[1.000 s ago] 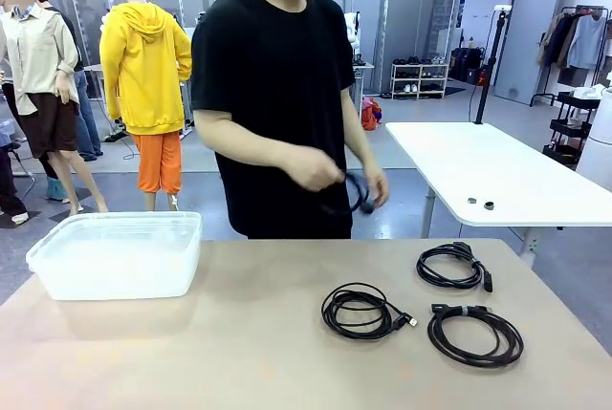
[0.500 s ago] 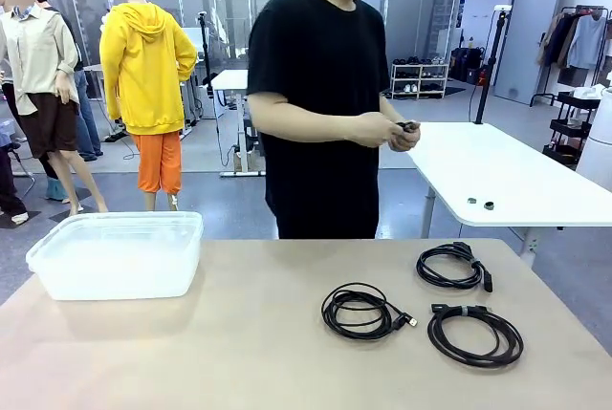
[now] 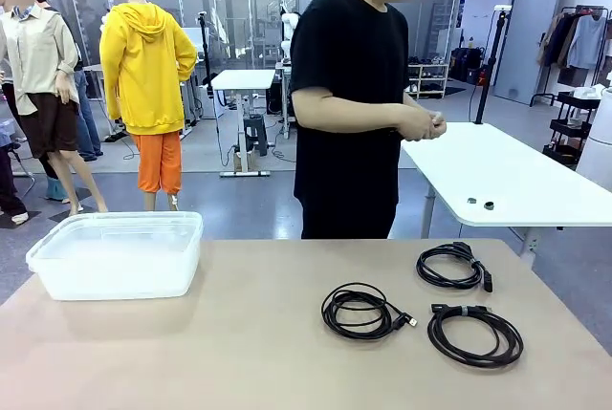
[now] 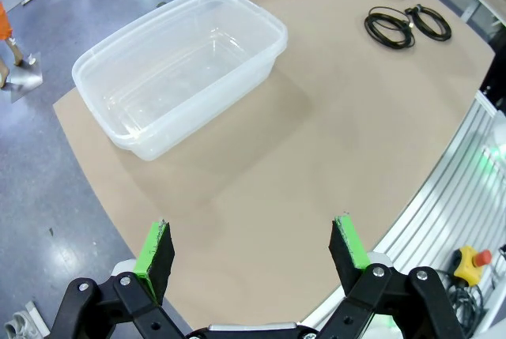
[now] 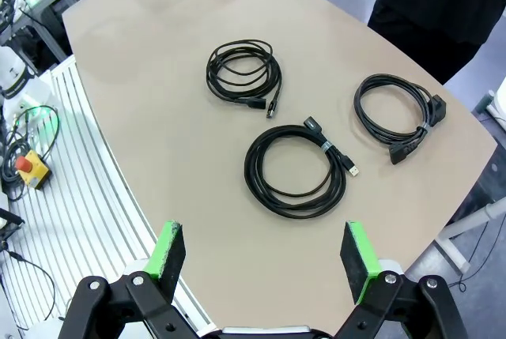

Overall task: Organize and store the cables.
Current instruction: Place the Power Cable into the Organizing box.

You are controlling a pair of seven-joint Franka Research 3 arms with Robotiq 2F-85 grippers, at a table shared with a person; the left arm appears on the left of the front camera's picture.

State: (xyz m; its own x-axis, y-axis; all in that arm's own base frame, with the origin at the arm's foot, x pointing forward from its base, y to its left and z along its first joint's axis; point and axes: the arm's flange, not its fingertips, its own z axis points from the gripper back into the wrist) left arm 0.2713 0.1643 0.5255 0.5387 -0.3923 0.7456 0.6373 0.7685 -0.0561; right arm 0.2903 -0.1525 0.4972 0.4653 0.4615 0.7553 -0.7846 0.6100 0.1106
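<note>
Three black cables lie as round coils on the tan table's right half: a middle one (image 3: 328, 312), one behind it to the right (image 3: 448, 284), and a tie-bound one nearest the front (image 3: 475, 360). From above, the right wrist view has the same coils (image 5: 251, 171) (image 5: 273, 78) (image 5: 360, 106). My right gripper (image 5: 262, 252) hangs open high over the table's edge, well short of them. My left gripper (image 4: 253, 248) is open too, above bare table in front of the clear plastic bin (image 4: 198, 110). The cables (image 4: 370, 27) are far off in its view.
The clear bin (image 3: 120, 276) stands at the table's far left. A person in a black T-shirt stands behind the far edge, hands (image 3: 421, 125) together at chest height. A white table (image 3: 497, 176) stands behind on the right. A ribbed metal frame with a red stop button (image 4: 466, 260) borders the near side.
The person has stepped to the right and raised both hands from waist to chest; the dark cord seen in them earlier no longer shows clearly. Cables, bin and grippers have not moved.
</note>
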